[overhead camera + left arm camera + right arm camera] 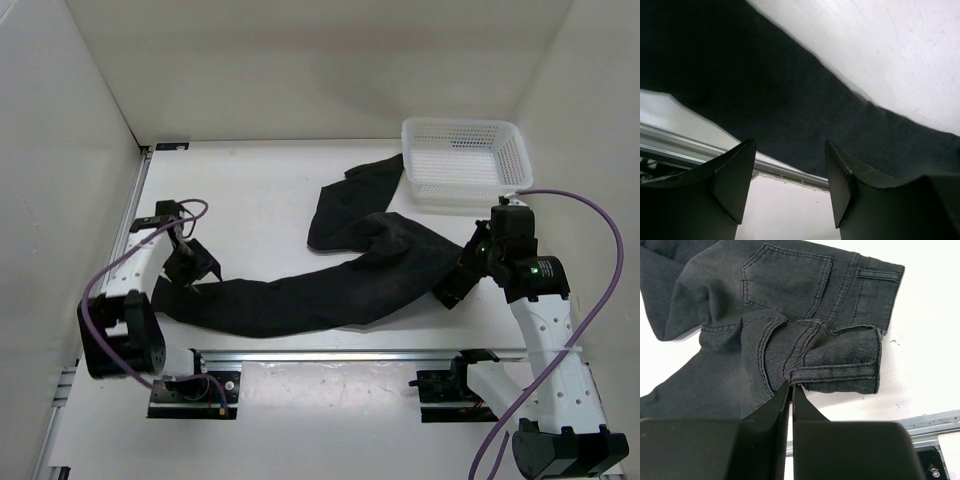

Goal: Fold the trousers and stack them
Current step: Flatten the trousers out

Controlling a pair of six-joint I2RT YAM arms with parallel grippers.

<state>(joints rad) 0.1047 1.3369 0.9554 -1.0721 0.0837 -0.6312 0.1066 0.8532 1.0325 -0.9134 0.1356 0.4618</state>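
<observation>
The black trousers (350, 270) lie spread across the table, one leg running left toward the near rail, the other bunched up toward the back. My right gripper (791, 385) is shut on the waistband edge (835, 372) at the trousers' right end; the back pocket and belt loops show above it. In the top view the right gripper (462, 278) sits at that waist end. My left gripper (790, 165) is open, hovering just above the end of the long leg (790, 95), with nothing between the fingers. In the top view the left gripper (190, 268) is at the leg's left end.
A white mesh basket (465, 160) stands at the back right, close to the bunched leg. A metal rail (350, 353) runs along the near edge, also seen in the left wrist view (700, 145). White walls enclose the table.
</observation>
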